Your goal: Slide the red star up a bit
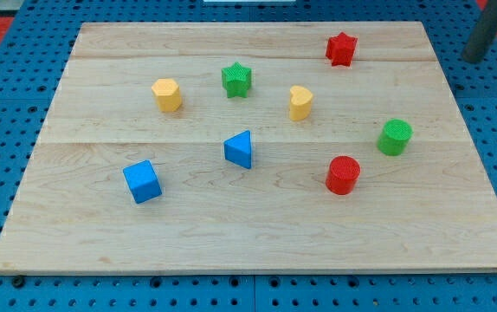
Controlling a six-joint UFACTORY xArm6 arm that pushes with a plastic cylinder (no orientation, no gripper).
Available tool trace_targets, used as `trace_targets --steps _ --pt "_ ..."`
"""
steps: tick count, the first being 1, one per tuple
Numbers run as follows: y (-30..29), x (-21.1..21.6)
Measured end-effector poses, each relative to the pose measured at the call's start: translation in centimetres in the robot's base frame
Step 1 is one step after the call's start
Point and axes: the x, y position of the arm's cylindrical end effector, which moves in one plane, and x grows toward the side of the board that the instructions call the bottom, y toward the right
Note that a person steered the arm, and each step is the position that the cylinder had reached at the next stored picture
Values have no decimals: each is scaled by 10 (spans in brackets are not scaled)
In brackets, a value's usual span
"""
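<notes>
The red star (341,48) sits near the top of the wooden board (257,234), right of centre. My rod comes in at the view's top right corner, and my tip (473,58) is off the board's right edge, to the right of the red star and well apart from it. It touches no block.
A green star (236,80), a yellow hexagon block (167,94) and a yellow heart-like block (300,102) lie mid-board. A blue triangle (240,149), a blue cube (142,181), a red cylinder (343,174) and a green cylinder (395,137) lie lower.
</notes>
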Motion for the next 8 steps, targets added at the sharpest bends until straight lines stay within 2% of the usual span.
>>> trace_targets --steps 1,2,3,4,5,8 --pt "0 29" --pt "-8 34" --pt "-48 35" --pt "-86 33" --pt "-132 12" --pt "-158 5"
